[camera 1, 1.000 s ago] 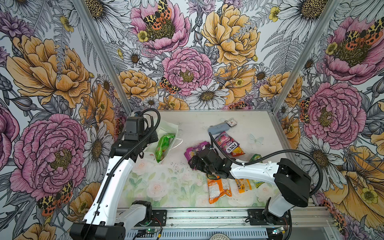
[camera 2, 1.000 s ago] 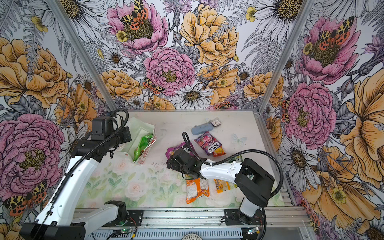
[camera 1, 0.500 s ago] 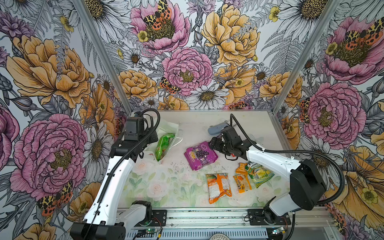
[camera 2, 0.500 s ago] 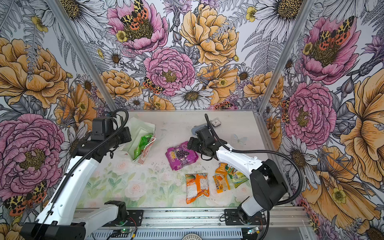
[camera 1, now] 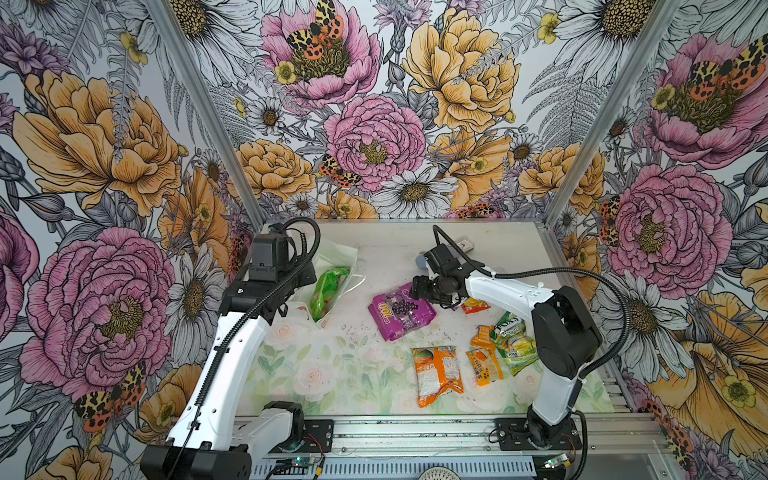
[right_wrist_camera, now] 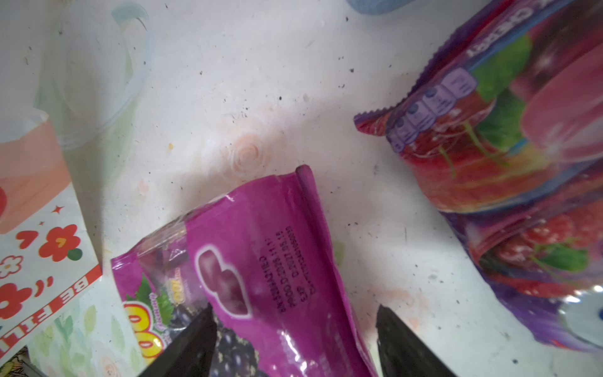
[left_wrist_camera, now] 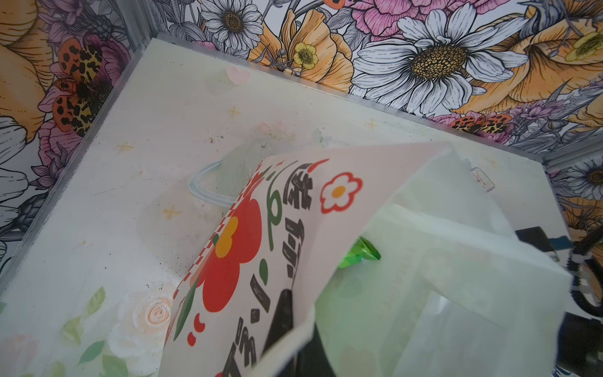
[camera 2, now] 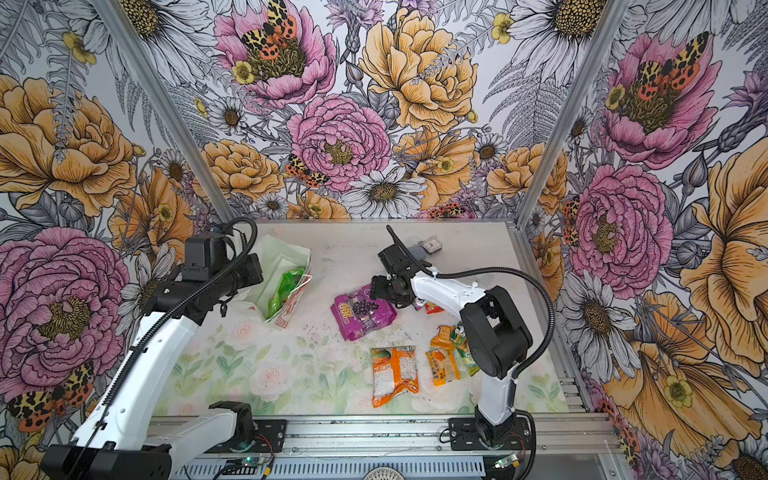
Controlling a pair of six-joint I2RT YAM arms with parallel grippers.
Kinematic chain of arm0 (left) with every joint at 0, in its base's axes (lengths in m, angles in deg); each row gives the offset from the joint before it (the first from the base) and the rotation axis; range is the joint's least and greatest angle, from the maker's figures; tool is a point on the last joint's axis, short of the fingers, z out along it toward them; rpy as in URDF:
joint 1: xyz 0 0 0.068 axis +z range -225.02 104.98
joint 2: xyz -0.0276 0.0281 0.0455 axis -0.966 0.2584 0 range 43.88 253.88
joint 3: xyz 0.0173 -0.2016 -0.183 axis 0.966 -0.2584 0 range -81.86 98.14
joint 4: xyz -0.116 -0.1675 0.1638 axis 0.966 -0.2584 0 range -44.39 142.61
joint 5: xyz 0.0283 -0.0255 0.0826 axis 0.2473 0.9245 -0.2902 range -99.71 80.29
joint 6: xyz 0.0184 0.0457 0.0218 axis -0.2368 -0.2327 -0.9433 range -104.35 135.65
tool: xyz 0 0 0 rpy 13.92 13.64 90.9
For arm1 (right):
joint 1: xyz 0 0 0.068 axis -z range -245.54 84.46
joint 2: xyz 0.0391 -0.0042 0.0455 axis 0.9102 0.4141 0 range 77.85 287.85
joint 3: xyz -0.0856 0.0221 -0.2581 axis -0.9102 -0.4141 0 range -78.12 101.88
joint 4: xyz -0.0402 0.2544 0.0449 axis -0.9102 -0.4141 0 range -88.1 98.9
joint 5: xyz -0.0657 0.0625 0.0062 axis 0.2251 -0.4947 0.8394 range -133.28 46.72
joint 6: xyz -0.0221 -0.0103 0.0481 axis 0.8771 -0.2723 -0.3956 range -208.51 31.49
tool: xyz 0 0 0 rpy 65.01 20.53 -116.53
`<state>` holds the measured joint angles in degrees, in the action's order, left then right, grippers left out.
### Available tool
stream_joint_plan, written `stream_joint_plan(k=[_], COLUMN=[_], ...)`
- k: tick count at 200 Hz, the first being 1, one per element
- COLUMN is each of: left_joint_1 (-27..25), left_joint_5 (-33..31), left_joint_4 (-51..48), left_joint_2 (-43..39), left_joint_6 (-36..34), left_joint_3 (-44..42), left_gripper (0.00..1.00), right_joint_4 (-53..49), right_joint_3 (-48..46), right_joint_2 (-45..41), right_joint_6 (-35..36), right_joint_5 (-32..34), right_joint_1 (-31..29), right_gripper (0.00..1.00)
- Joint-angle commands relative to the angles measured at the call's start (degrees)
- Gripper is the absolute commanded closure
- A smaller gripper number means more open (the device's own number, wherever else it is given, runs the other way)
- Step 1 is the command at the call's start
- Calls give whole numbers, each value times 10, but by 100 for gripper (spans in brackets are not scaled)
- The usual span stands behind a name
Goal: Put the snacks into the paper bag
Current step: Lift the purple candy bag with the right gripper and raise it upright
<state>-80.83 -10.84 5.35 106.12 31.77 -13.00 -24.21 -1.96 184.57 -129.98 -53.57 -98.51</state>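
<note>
The paper bag (camera 1: 347, 254) is seen open at the left rear of the worktop (camera 1: 332, 374) with a green packet (camera 1: 328, 286) inside, and one bag wall is clenched in the jaws of the left gripper (left_wrist_camera: 283, 318). The jaws of the right gripper (right_wrist_camera: 293, 323) are spread apart over one end of the purple grape pouch (camera 1: 401, 311), which lies mid-worktop. An orange packet (camera 1: 438, 370) lies nearer the front.

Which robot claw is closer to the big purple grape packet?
Right. The right gripper hangs over one end of the purple packet, jaws open on either side of it. The left gripper is well off to the side, pinching the paper bag by its wall.
</note>
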Motion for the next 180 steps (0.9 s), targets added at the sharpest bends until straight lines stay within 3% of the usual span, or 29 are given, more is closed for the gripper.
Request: stream_joint_plan(k=[1,11,44,55,98,180], left_joint_1=[8,9,12,12,13,32], left_joint_5=[23,23,23,24,23,20], left_joint_4=[14,14,15,15,15,16], left_joint_2=[-3,-3,-4,-2,-3,-2], left_joint_6=[6,5,8,8,8,16], left_joint_3=[-6,-6,-7,-7,-8,-10], left_gripper=[100,100,100,100,100,100], right_joint_4=[-17,-17,-17,-17,-15,-12], right_joint_3=[14,12,5,2,-13,-42], right_joint_2=[26,33,39,32,-24,-122], right_joint_6=[13,13,11,8,-5,-43], right_joint_5=[-22,-22,-40,-38,-23,0], right_joint_1=[-1,-2,-5,-7,-8,-9], right_gripper=[28,34,75,82,94,100])
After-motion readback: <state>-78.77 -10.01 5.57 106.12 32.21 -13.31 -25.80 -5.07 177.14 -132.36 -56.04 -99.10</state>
